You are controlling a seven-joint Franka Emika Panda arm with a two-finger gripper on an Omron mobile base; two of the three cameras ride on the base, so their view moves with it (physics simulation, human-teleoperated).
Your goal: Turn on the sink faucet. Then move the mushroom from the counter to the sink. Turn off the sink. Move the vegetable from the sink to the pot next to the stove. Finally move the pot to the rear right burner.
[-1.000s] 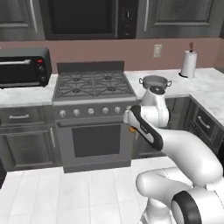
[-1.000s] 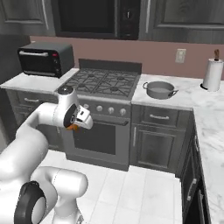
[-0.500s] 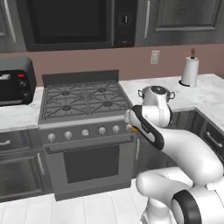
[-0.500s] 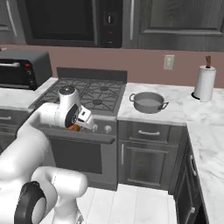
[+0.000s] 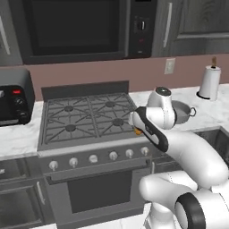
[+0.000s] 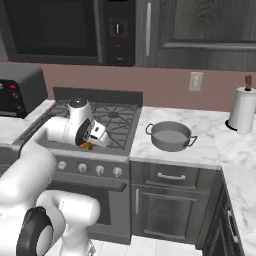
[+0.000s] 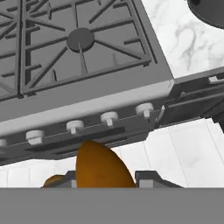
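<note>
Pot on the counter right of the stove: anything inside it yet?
The pot looks empty in the right base view: bare grey bottom. The orange mushroom is between the fingers, over the stove's front edge. The near inner wall is hidden by the rim.

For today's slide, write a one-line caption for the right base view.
Robot hand carries the orange-brown mushroom past the stove front toward the pot on the marble counter.

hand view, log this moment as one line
gripper: shut on orange-brown mushroom | over stove front knobs | grey metal pot on counter, right of stove
</note>
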